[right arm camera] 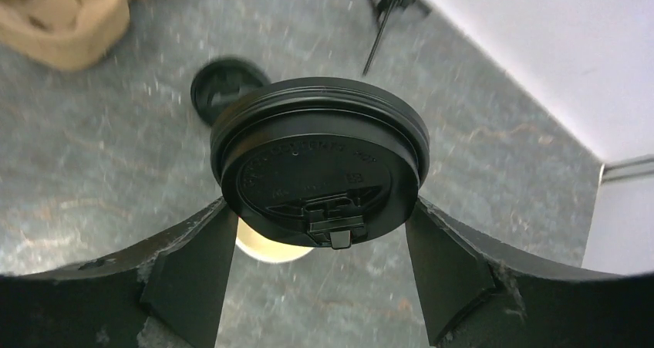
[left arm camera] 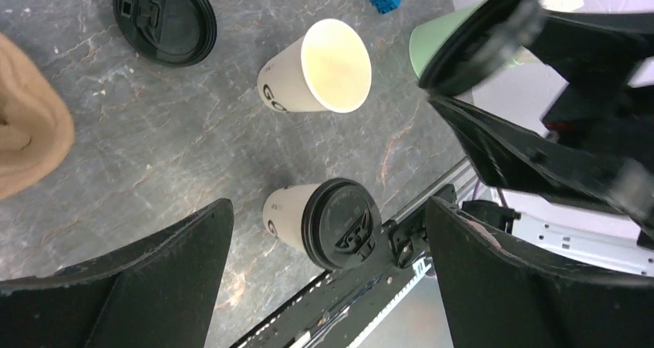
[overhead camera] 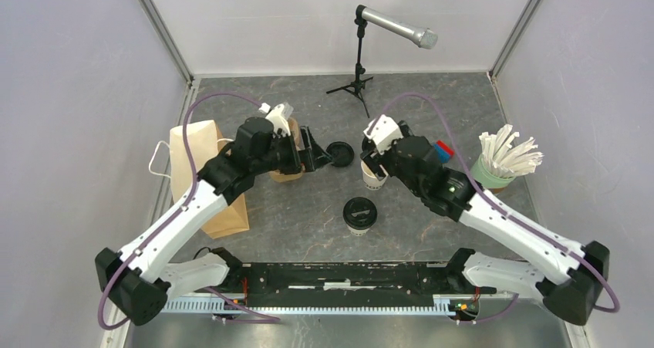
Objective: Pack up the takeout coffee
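While the right gripper (right arm camera: 320,209) clenched 1 black lid (right arm camera: 320,151) by its rim between both fingers, the step in hand looked like capping the open cup (right arm camera: 271,249). That cup's pale mouth showed just below the held lid, peeping out on the left-finger side, so lid and cup were not yet lined up or touching. The left gripper (left arm camera: 328,209) stood released, jaws wide and grasping nothing. In its wrist view 1 lidded cup (overhead camera: 359,214) stood upright on the table beneath the gap between its fingers. The open cup stood farther out ahead of them. A spare lid (left arm camera: 164,18) lay flat on the table beyond its left finger.

By my reading, 1 cup was finished and 1 was being closed. The next move called for centring the held lid over the cup mouth, keeping it level, then pressing straight down until the rim seated. The light cup could tip or skid, so a steadying hold from the free gripper would have helped. Loading the cup carrier (right arm camera: 62,12) remained undone.
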You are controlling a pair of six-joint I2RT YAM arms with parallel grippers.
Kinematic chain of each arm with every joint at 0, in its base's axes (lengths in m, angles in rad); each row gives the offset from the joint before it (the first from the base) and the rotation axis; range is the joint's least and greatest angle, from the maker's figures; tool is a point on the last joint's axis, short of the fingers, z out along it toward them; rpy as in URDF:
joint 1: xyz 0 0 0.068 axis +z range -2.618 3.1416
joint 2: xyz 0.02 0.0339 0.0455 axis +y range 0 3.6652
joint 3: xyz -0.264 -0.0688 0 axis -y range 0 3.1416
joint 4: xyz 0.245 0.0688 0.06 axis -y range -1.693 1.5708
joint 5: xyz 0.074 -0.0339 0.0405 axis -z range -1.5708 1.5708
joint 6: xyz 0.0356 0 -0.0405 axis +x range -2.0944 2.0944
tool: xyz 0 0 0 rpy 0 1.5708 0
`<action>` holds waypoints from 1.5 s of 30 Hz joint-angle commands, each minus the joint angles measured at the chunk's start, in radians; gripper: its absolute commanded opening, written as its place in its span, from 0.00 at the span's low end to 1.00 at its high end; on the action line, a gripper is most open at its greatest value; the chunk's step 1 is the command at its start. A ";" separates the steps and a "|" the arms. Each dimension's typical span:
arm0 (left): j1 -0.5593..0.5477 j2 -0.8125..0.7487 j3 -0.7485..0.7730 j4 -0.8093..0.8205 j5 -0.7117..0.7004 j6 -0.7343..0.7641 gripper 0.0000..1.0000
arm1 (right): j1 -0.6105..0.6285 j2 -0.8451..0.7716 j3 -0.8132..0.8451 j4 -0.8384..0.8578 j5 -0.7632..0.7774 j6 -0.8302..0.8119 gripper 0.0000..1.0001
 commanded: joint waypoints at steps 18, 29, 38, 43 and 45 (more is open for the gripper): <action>-0.003 -0.345 -0.196 -0.015 -0.074 0.194 1.00 | -0.110 0.445 0.457 -0.579 -0.206 0.098 0.81; -0.003 -0.351 -0.197 -0.017 -0.047 0.193 1.00 | -0.157 0.563 0.538 -0.704 -0.277 0.051 0.82; -0.003 -0.364 -0.198 -0.025 -0.078 0.197 1.00 | -0.165 0.643 0.613 -0.749 -0.258 0.035 0.83; -0.004 -0.363 -0.197 -0.026 -0.084 0.198 1.00 | -0.174 0.657 0.623 -0.776 -0.243 0.031 0.83; -0.004 -0.360 -0.194 -0.026 -0.086 0.198 1.00 | -0.175 0.658 0.623 -0.783 -0.251 0.024 0.84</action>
